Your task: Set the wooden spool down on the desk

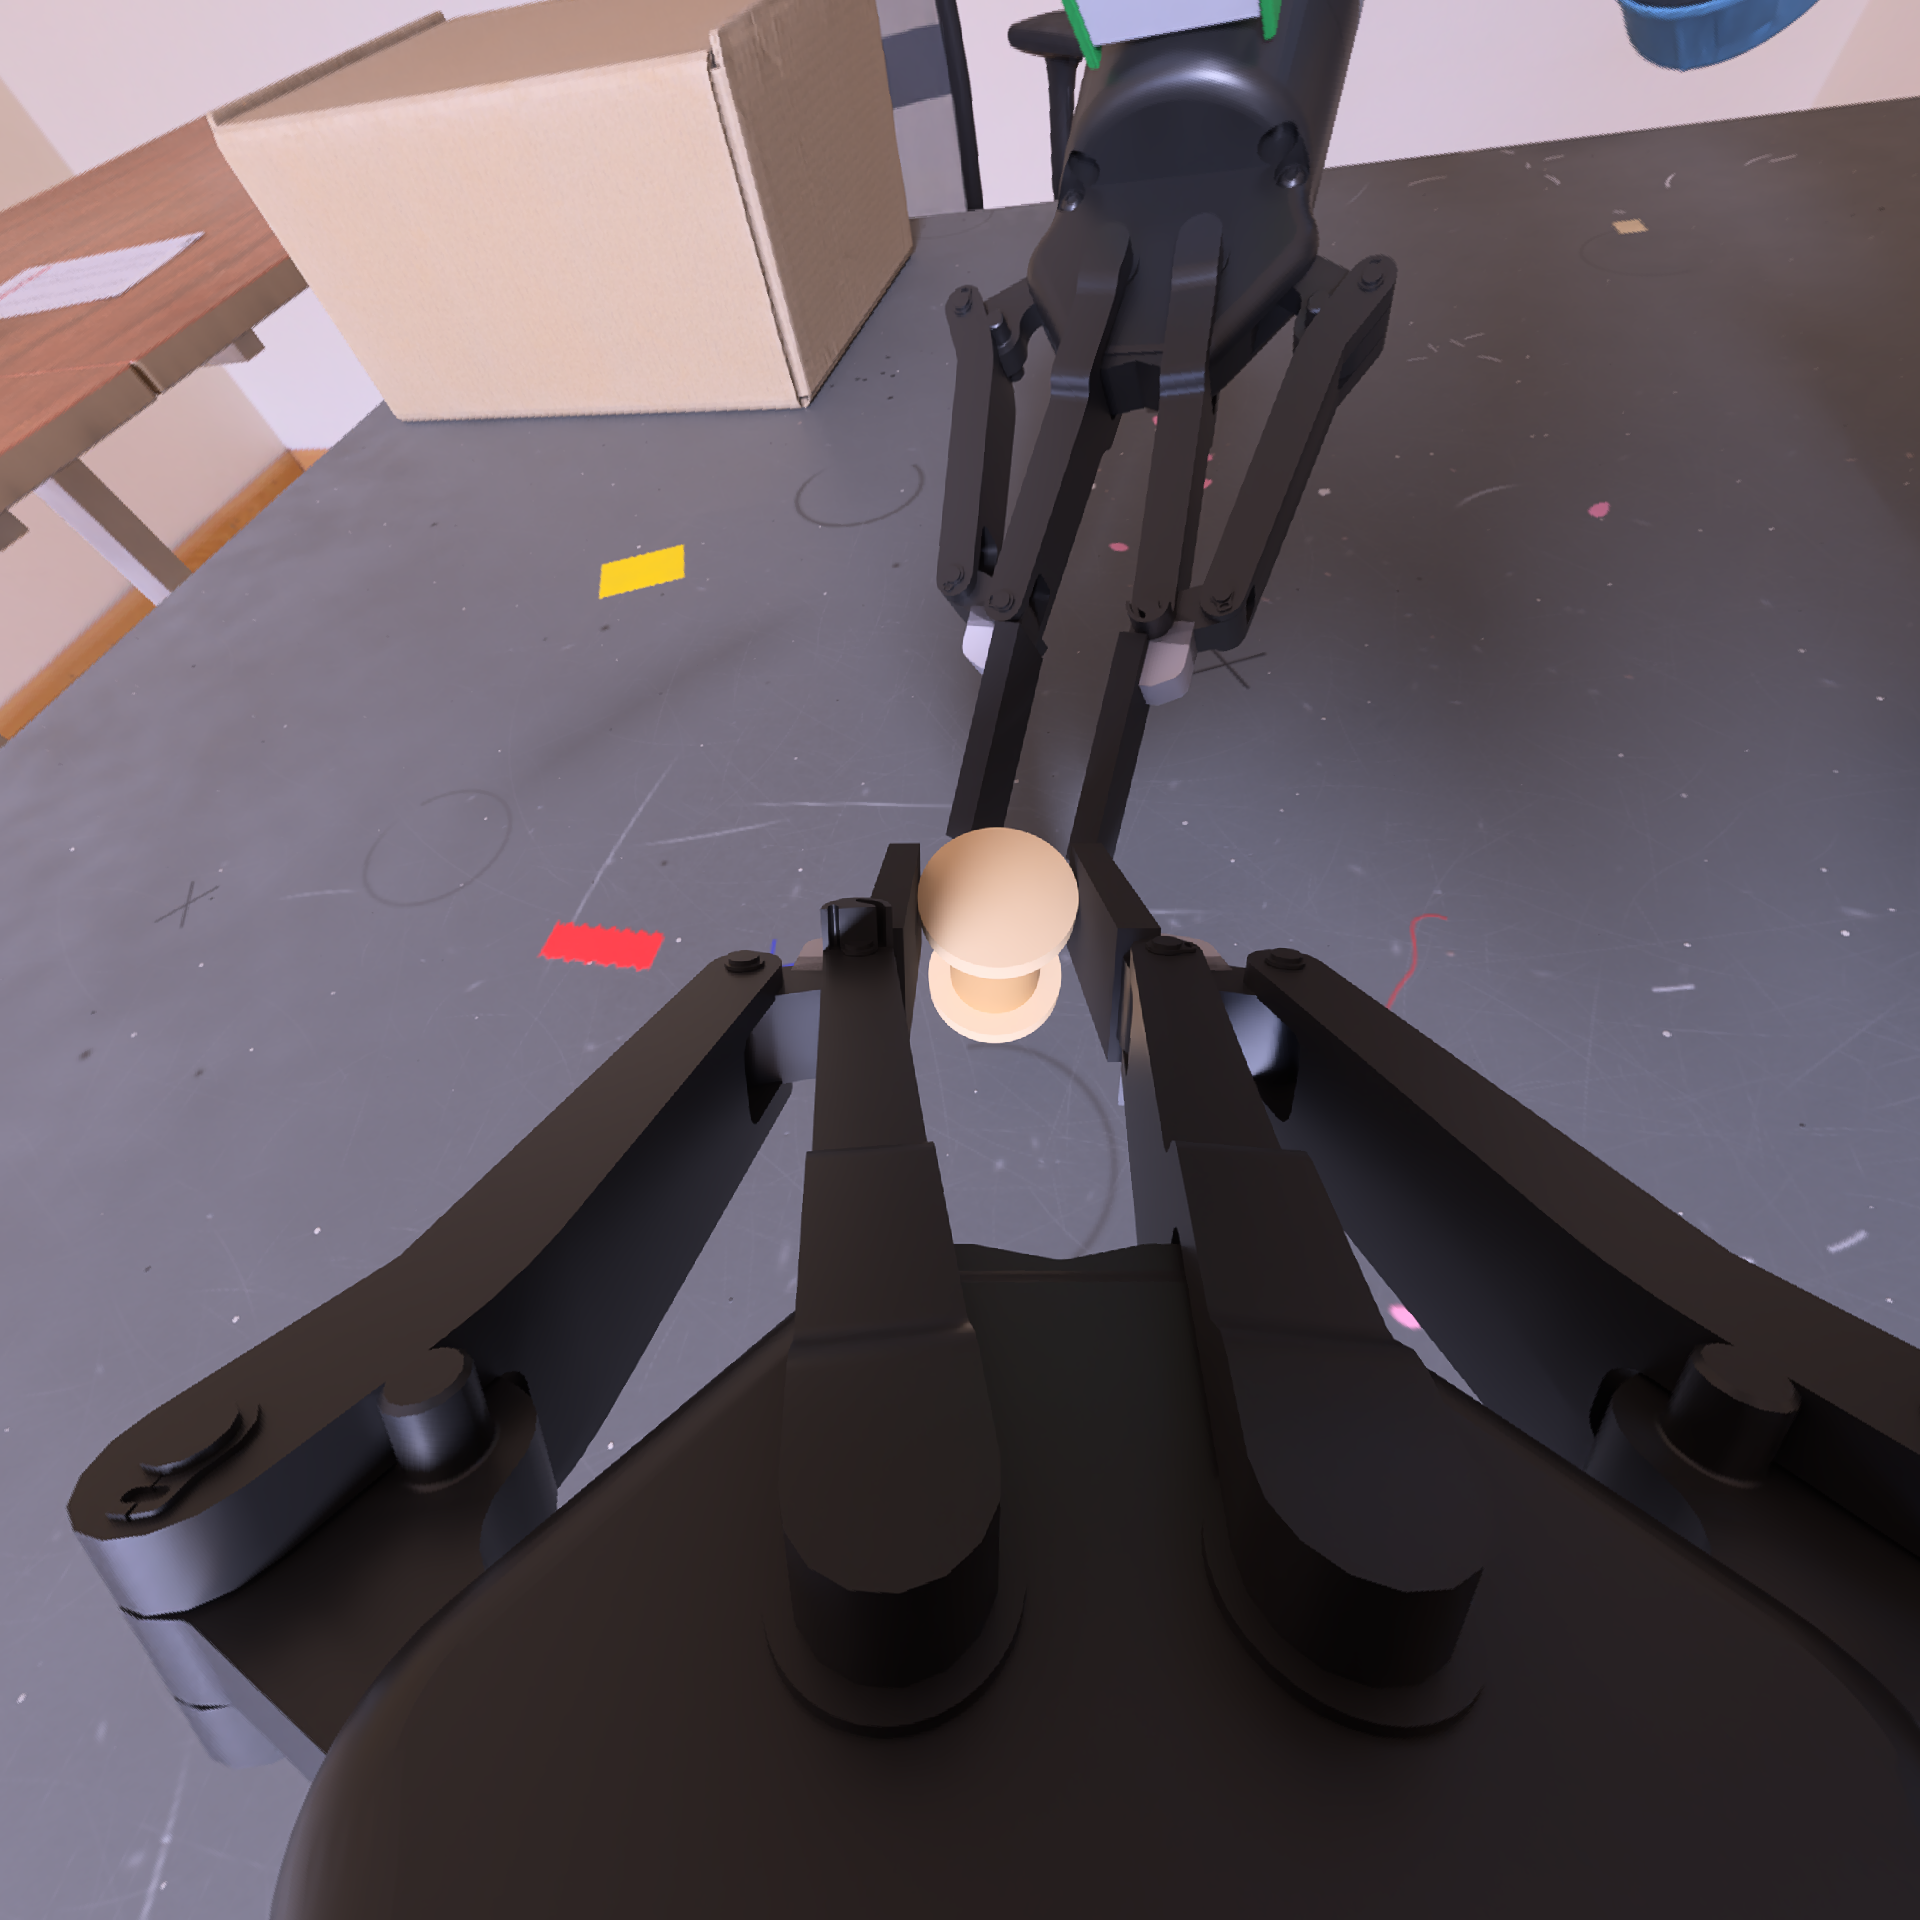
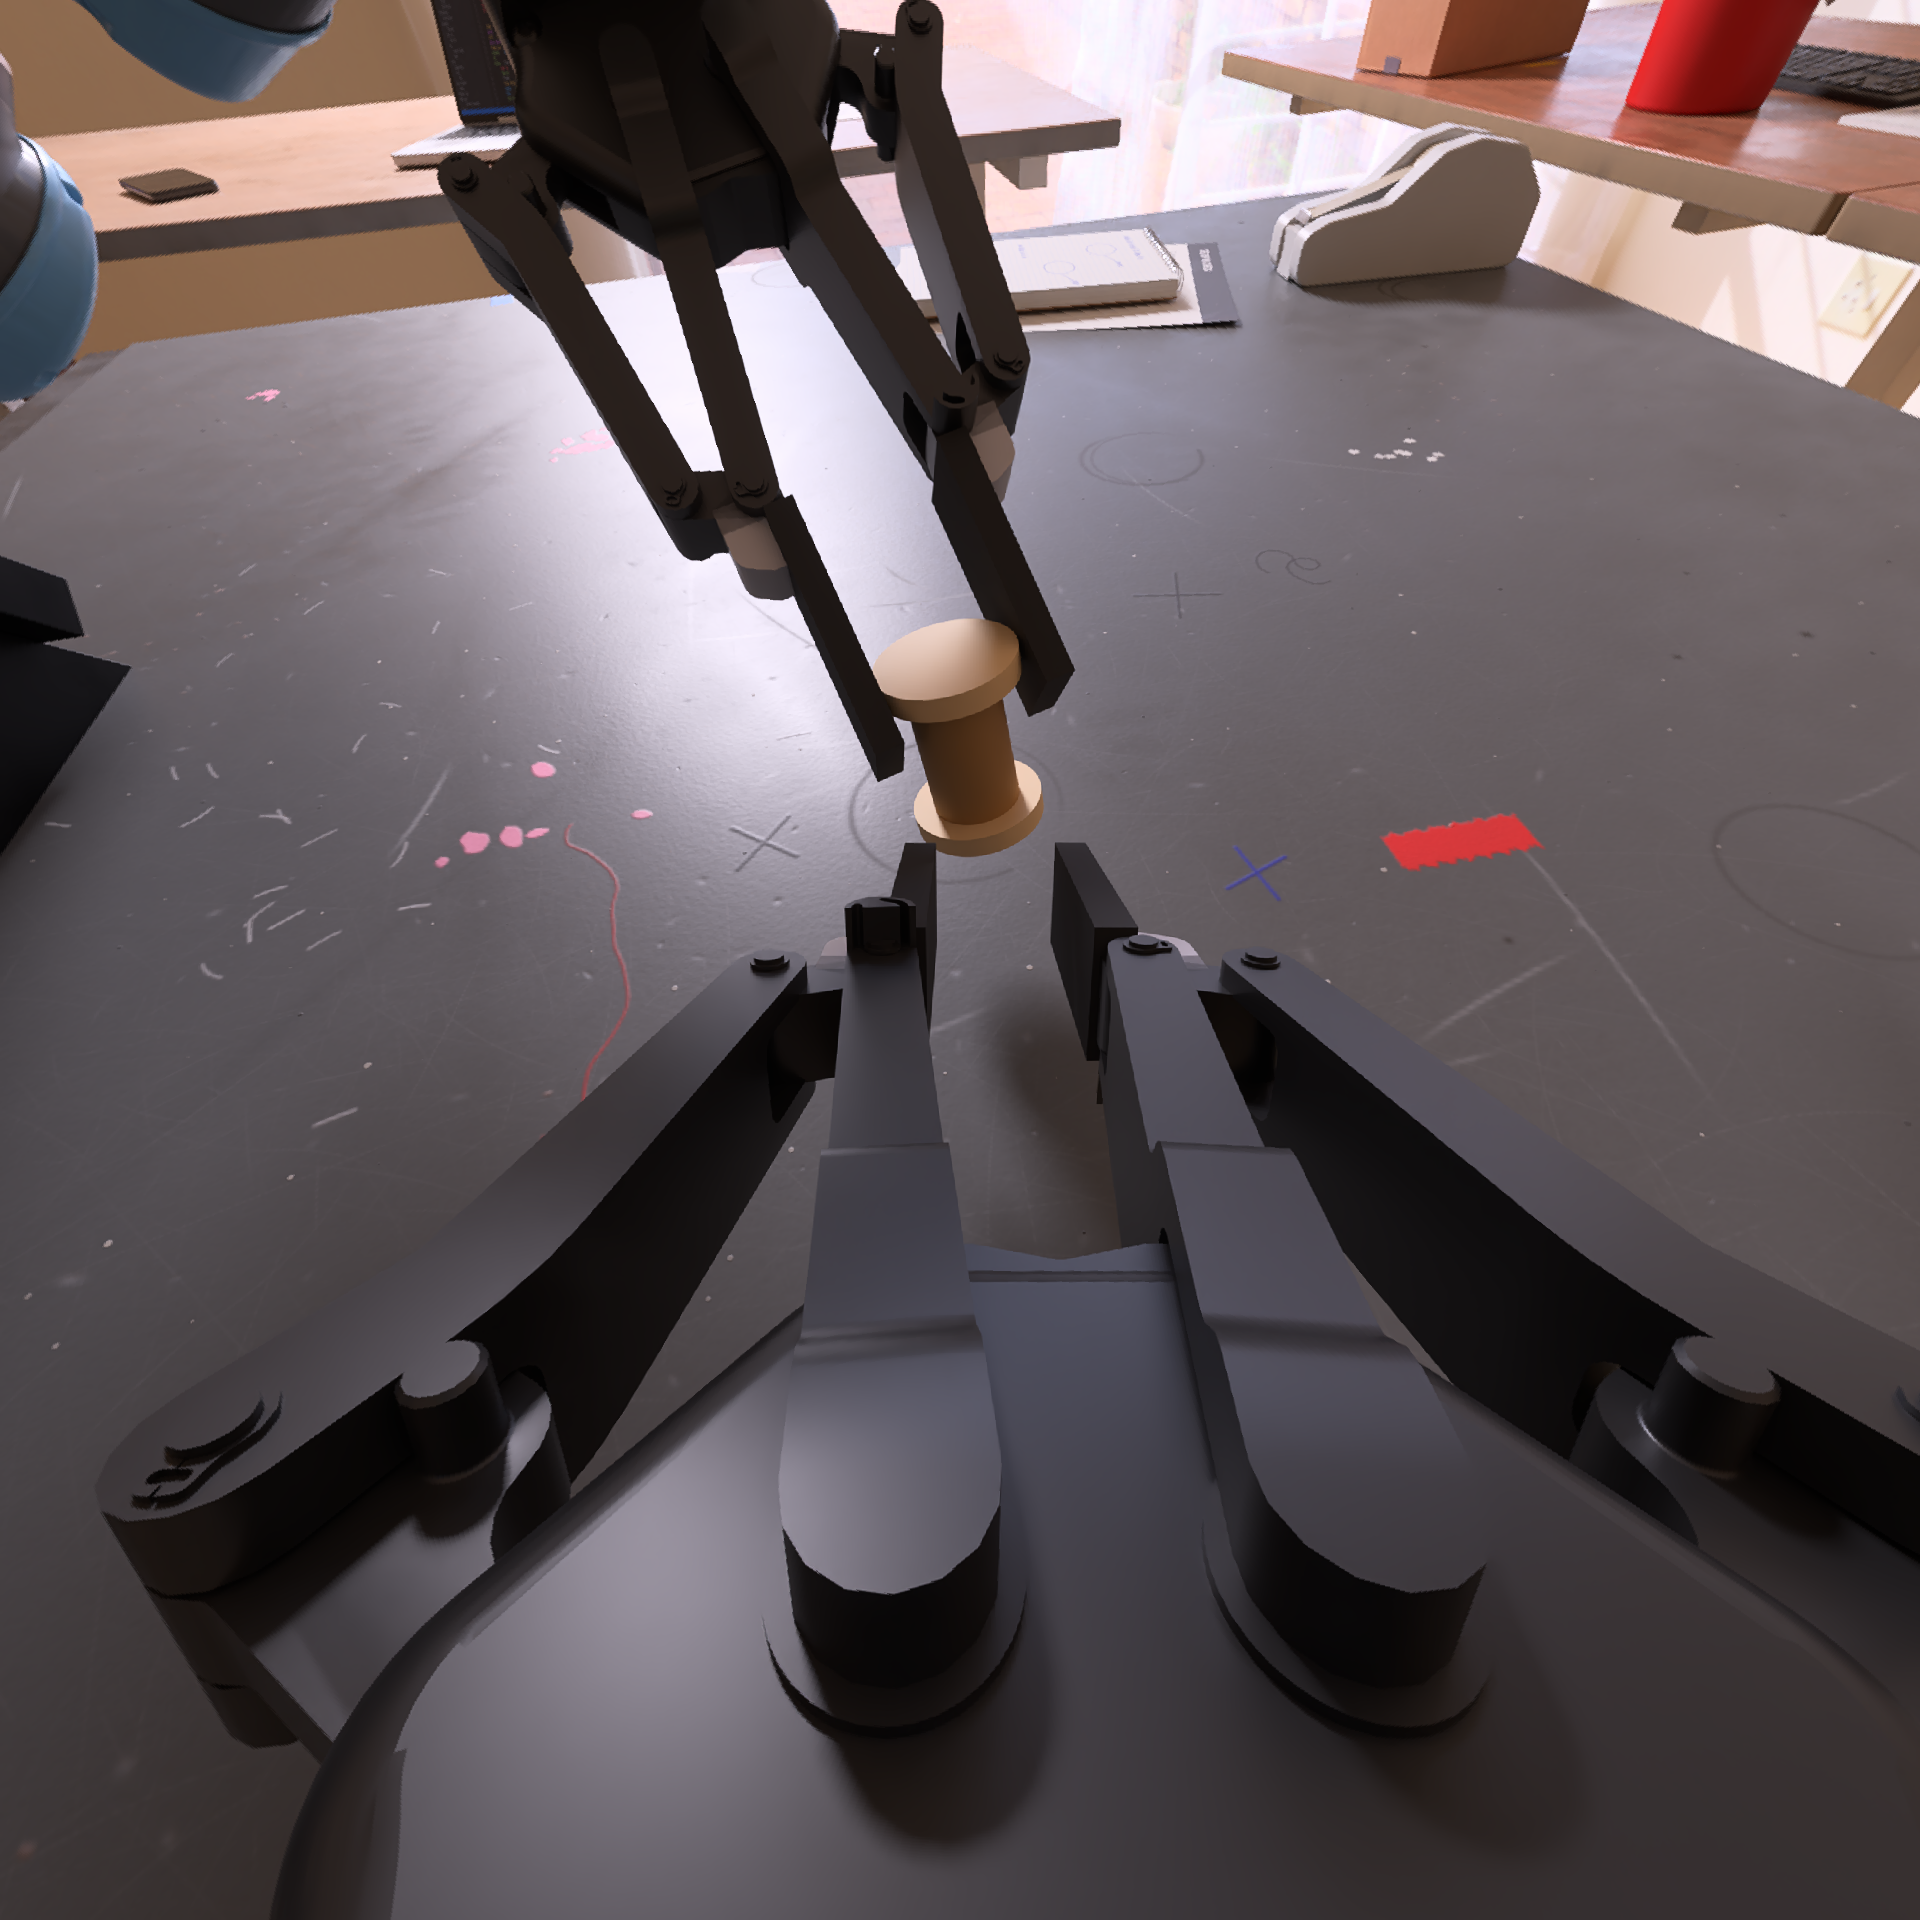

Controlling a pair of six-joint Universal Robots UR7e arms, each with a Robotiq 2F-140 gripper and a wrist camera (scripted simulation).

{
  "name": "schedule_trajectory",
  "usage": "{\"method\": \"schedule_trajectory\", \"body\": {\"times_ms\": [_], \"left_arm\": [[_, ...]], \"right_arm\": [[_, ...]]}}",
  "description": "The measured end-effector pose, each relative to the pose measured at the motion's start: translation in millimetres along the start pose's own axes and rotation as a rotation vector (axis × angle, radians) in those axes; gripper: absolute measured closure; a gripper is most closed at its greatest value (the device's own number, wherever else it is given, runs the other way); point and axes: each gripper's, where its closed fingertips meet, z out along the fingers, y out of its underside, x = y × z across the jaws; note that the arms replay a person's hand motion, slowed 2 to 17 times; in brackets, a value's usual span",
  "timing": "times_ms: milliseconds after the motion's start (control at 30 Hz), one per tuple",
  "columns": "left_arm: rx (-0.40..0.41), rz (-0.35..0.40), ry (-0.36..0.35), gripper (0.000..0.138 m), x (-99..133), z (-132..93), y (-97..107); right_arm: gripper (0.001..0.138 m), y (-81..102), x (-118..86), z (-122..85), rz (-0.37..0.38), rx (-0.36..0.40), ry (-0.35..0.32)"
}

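The light wooden spool (image 1: 997,914) stands nearly upright between my left gripper's fingers. My left gripper (image 1: 997,883) is shut on its top flange, over the dark grey desk (image 1: 416,1091). In the right wrist view the spool (image 2: 966,748) hangs from the left gripper (image 2: 966,722), its bottom flange well above the desk (image 2: 312,644). My right gripper (image 2: 992,883) is open and empty, its tips just short of the bottom flange. It shows in the left wrist view (image 1: 1039,821) right behind the spool.
A cardboard box (image 1: 561,229) stands at the desk's far left corner. Yellow tape (image 1: 641,570) and red tape (image 1: 601,945) lie flat on the desk. A white dispenser-like object (image 2: 1413,208), a notepad (image 2: 1091,270) and a black block (image 2: 42,675) sit near the edges.
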Motion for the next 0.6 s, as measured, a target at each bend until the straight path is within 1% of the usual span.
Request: {"method": "schedule_trajectory", "body": {"times_ms": [300,600], "left_arm": [[-0.05,-0.013,0.002,0.1,-2.4,5.5,12.1],[-0.071,-0.014,0.011,0.1,-0.8,11.5,17.6]], "right_arm": [[0.109,2.5,6.3,-3.1,0.017,0.002,0.012],[0.109,2.0,8.0,-3.8,0.024,0.007,0.016]]}}
